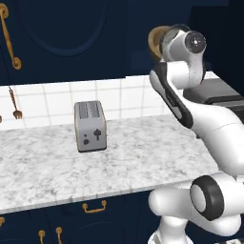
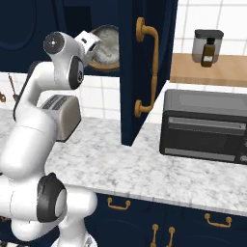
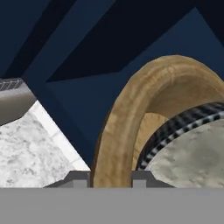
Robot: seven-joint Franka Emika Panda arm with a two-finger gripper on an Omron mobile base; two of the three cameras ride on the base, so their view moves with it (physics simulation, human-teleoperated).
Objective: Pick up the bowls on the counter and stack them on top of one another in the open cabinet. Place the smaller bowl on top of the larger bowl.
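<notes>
We find the pincer (image 3: 111, 178) at the bottom centre of the hand view, its two grey tips either side of the rim of the wooden bowl (image 3: 127, 118). The tips look closed on that rim, and we judge that the bowl is held, though actual contact lies below the frame edge.

The wooden bowl stands on edge, strongly tilted, filling the right half of the hand view. The grey bowl (image 3: 192, 148) sits nested inside it, its dark outer wall and pale speckled inside showing at lower right. In the right base view, both bowls appear at upper centre, by the wrist, against the dark opening of the cabinet (image 2: 77, 21). In the left base view, the wooden rim shows at upper right behind the arm's upper joint.

The counter (image 1: 47, 162) lies well below, with a toaster (image 1: 90, 126) on it at centre left.

Risks, as we judge them:
- With the stack tilted this far, the grey bowl may slide out and fall to the counter.
- A grip on one rim edge alone may let the wooden bowl swing or slip.
- The open cabinet door (image 2: 147, 67) stands just right of the bowls; a sideways move may strike it.
- Release before the bowls lie level on the shelf would tip them.
</notes>
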